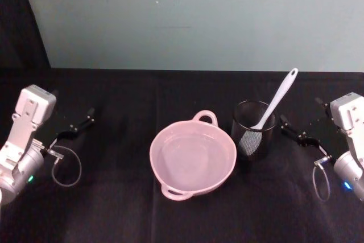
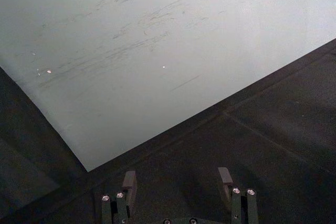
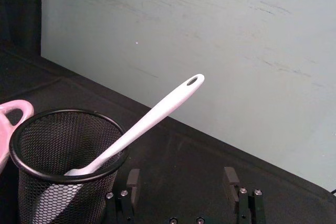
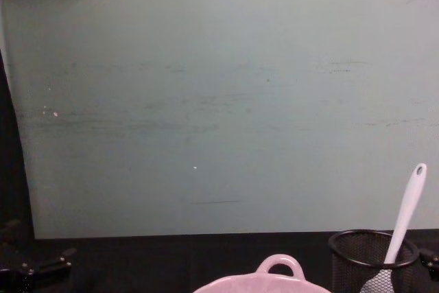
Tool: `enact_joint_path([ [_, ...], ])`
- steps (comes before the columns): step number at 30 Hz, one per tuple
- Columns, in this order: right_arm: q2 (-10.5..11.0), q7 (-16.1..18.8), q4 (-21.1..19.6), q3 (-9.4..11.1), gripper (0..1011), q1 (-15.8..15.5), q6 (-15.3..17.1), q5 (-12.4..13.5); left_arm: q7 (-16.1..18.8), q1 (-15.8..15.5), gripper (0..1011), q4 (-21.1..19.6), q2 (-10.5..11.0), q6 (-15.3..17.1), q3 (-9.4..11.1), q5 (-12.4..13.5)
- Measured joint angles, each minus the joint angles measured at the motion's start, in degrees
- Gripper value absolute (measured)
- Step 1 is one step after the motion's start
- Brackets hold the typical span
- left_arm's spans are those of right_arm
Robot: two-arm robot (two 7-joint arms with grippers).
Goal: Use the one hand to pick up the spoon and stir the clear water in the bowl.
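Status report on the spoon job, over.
Left gripper open, parked far left. Right gripper open, just right of the mesh cup. Spoon untouched, head down in the cup. Bowl beside it; nothing blocking the handle.

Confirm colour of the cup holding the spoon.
The cup is black wire mesh with a solid black rim, best seen in the right wrist view.

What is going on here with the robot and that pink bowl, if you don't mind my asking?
Nothing is being handled yet. The long white plastic spoon stands head-down in the black wire-mesh cup, just right of the pale pink round bowl holding clear water on the black table. The right gripper sits open beside the cup, holding nothing, and the left gripper is parked open at the far left. The spoon is not yet picked up.
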Motion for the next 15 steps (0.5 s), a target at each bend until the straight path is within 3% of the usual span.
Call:
enact_joint_path([
  [15,0.0,0.0,0.0,0.0,1002,0.0,0.0,0.0,0.0,0.0,1005,0.0,0.0,0.0,0.0,0.0],
])
